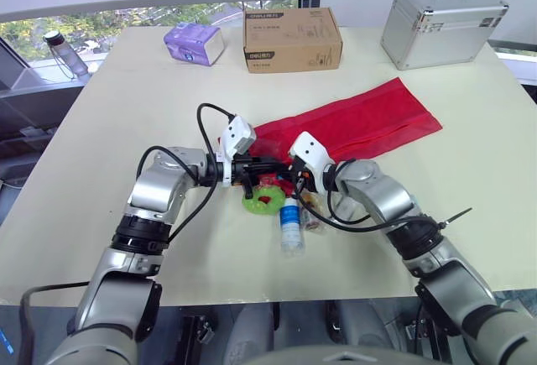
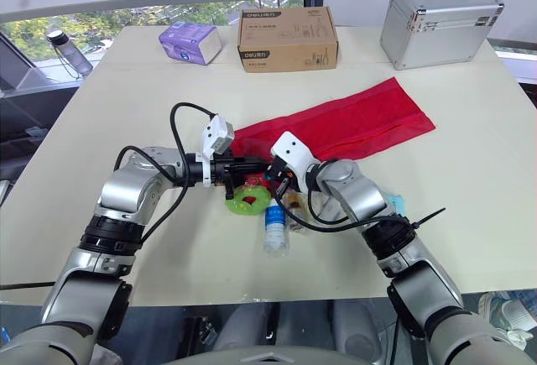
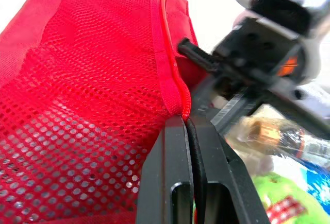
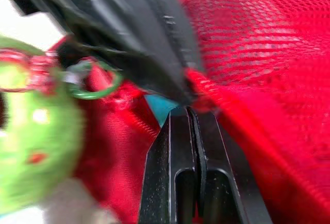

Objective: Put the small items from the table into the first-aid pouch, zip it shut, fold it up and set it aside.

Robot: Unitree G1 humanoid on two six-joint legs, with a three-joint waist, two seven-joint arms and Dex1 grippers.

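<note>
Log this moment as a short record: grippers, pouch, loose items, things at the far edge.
left gripper: shut on the red mesh pouch at its zipper edge
right gripper: shut on the same pouch, close beside the left gripper
pouch: spread across the table, near end pinched by both
loose items: green round item, small bottle, clear-wrapped packet, all outside the pouch, by the grippers
far edge: purple pack, cardboard box, metal case

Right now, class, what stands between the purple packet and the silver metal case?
The brown cardboard box stands between the purple packet and silver metal case, in both eye views.
</note>
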